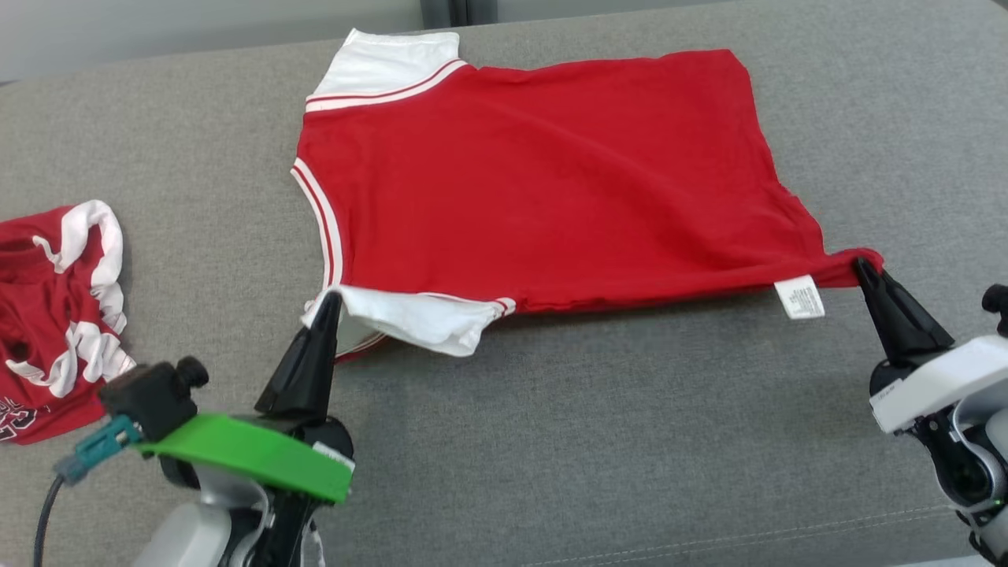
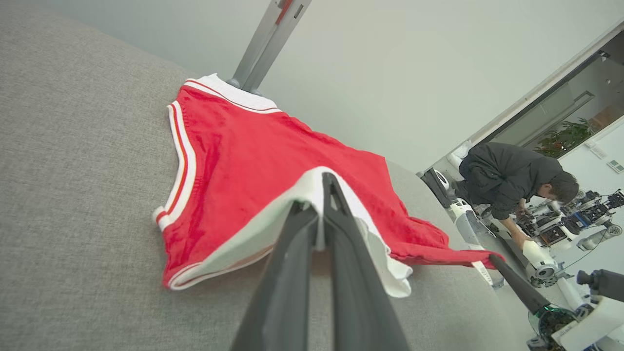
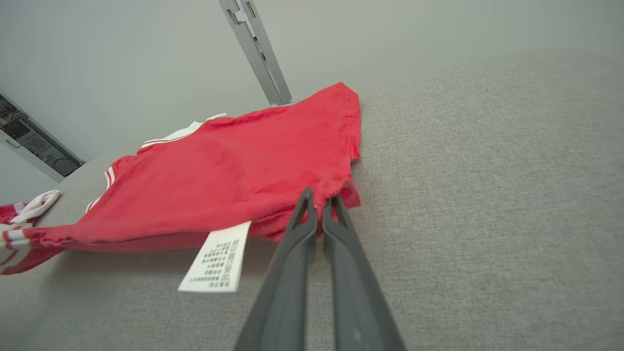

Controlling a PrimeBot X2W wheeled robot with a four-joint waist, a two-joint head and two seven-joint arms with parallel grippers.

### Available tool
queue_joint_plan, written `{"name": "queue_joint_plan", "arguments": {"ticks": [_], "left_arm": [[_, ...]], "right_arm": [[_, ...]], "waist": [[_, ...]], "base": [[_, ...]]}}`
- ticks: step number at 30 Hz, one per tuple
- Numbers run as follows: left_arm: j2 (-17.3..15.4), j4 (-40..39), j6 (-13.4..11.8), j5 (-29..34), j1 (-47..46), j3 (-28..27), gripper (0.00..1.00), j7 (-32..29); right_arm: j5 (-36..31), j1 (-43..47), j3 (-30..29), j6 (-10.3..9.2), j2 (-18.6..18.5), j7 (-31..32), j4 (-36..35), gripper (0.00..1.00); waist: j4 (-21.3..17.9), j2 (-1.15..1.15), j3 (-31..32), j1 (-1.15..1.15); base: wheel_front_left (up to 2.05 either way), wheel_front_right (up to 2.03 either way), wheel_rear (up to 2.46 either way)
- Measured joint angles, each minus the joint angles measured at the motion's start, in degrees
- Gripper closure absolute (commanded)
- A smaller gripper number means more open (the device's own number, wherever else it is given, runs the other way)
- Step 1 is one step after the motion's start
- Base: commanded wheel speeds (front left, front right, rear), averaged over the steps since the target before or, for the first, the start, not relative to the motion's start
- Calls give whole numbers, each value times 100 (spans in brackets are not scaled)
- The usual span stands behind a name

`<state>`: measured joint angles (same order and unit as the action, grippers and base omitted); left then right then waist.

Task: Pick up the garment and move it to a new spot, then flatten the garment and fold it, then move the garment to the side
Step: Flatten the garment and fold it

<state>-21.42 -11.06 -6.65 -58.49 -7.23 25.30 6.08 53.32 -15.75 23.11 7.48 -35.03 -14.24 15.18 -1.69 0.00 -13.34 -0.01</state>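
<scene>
Left gripper [image 1: 331, 299], its two long dark fingers pressed together, pinches the white sleeve [image 1: 417, 319] of a red soft-knit shirt with white striped trim [image 1: 551, 181], lower left of centre in the head view. The right gripper [image 1: 863, 268], likewise closed, clamps the shirt's red hem corner near the right edge of the frame. Between the two holds the near edge is drawn taut and appears slightly raised off the grey woven-fabric table [image 1: 551, 441]. The rest of the shirt lies spread across the upper middle of the frame, its other white sleeve at the top. A white printed care label [image 1: 799, 299] hangs just beside the right gripper. A crumpled red-and-white garment [image 1: 59, 315] sits at the far left edge, well apart.

Both holds look slim. The right gripper has only the tip of the corner, and a sharp pull could slip the cloth free and drop that side. The left gripper holds the sleeve, not the body, so the sleeve may stretch or unroll while the body lags, leaving a crooked fold. Unequal travel of the two arms would skew the edge or bunch the cloth against the rough table fabric. A wide leftward swing could snag the crumpled garment.
</scene>
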Motion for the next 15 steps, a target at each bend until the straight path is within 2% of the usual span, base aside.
{"name": "queue_joint_plan", "arguments": {"ticks": [7,15], "left_arm": [[296,1137,294,303,-1391,200,100,-54],[519,2288,568,1013,-2524,334,100,524]], "right_arm": [[112,-981,283,0,129,170,631,100],[100,-1929,617,0,376,89,1270,100]], "waist": [[82,0,-455,0],[137,0,-1017,0]], "base": [[0,0,0],[0,0,0]]}}
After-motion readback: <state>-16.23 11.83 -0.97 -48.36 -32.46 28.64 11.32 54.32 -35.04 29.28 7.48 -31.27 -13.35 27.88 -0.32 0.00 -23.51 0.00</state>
